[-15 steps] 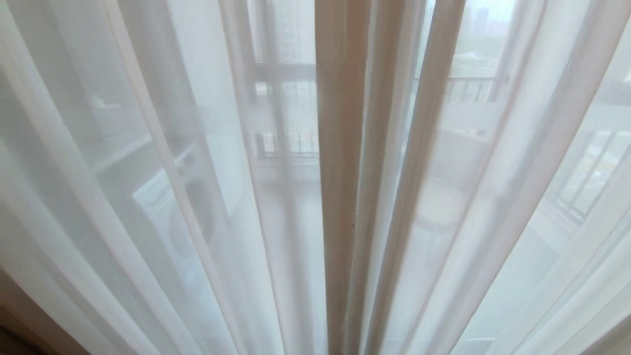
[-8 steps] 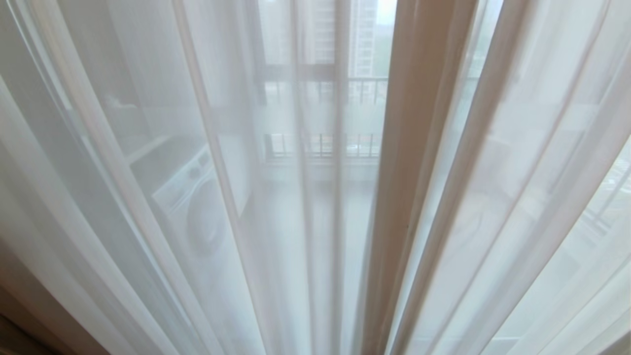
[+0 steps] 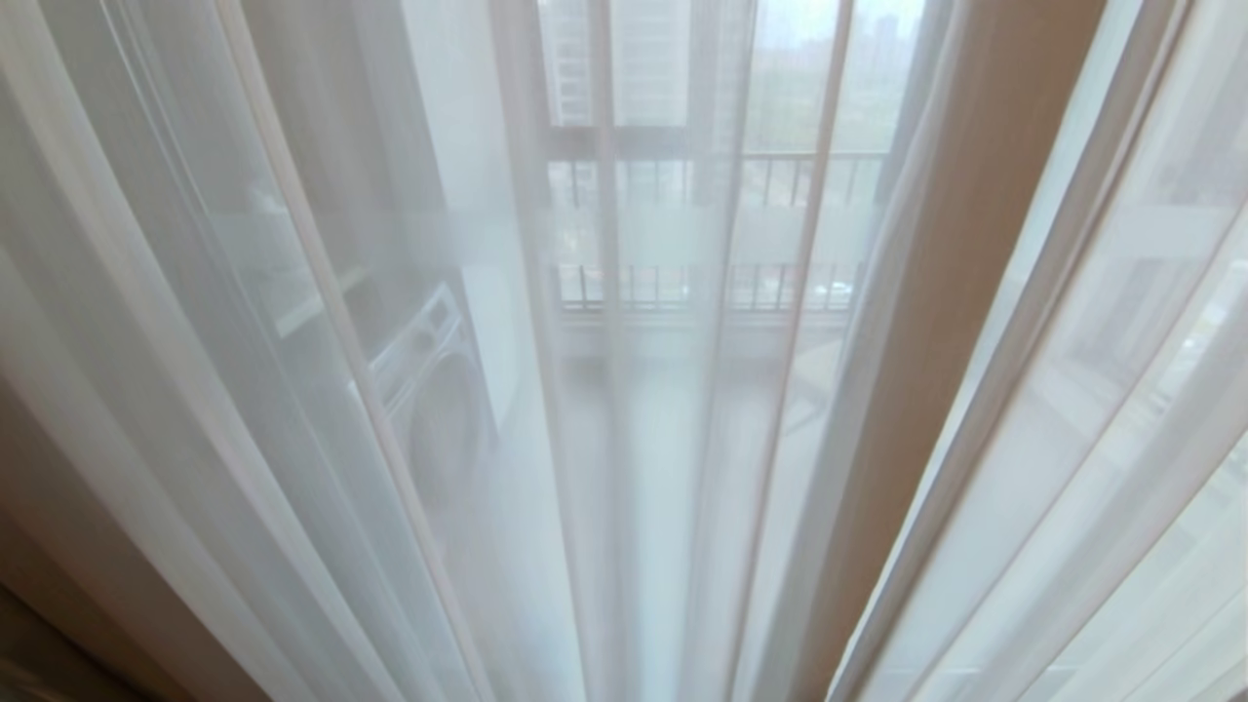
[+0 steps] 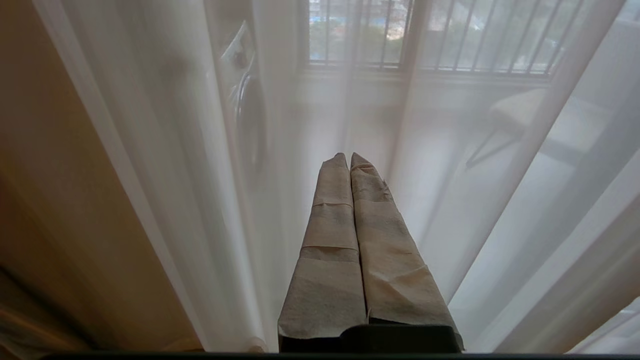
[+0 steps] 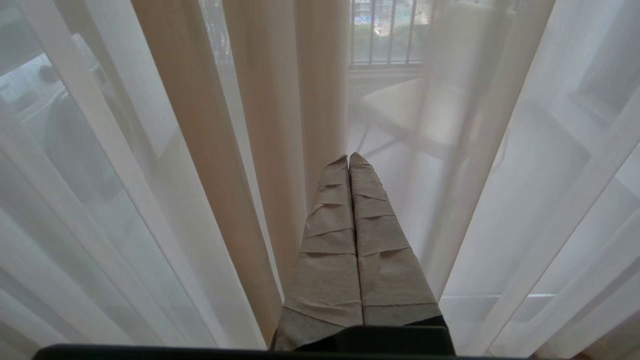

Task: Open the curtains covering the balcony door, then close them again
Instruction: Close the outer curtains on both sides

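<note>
Thin white see-through curtains (image 3: pixel 322 390) hang shut in many folds, with one thick beige fold (image 3: pixel 936 370) among them. Behind them sits one white washing machine (image 3: pixel 434 400). Two tools, left tool (image 4: pixel 348 159) and right tool (image 5: pixel 348 159), point at the curtains, pressed shut, holding nothing.

Each hand, left hand (image 4: pixel 349 159) and right hand (image 5: pixel 348 159), has two long tapering fingers wrapped in creased beige tape, on a black base.
</note>
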You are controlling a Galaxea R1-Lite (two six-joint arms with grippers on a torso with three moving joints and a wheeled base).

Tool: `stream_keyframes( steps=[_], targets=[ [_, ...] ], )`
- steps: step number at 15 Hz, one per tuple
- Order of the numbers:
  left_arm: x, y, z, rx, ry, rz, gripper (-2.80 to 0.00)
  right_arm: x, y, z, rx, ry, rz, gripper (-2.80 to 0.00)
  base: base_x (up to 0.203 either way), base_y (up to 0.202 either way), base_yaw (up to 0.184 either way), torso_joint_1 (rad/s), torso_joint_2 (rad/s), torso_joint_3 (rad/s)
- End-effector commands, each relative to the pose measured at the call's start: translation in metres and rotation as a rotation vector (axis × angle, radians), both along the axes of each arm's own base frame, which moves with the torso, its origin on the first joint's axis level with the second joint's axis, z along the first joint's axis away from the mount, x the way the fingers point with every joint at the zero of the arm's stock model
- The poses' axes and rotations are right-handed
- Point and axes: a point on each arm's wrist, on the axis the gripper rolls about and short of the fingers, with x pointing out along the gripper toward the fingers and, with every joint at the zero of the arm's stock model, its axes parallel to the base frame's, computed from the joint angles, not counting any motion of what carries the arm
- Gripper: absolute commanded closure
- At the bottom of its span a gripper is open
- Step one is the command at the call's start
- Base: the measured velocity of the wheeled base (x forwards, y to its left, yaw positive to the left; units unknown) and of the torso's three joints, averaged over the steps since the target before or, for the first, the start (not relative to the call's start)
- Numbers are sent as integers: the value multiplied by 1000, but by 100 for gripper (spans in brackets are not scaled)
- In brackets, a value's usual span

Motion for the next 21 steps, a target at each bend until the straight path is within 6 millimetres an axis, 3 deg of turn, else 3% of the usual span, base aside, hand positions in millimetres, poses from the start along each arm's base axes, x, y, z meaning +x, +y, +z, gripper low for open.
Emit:
stream_keyframes(
  steps=[1,21],
  targets=[
    [0,0,0,0,-1,1,0,0,0,0,1,0,0,0,0,196,10,-2,0,2],
    [0,0,0,-2,-1,2,0,0,0,0,2,0,0,0,0,192,1,2,2,3]
  ],
)
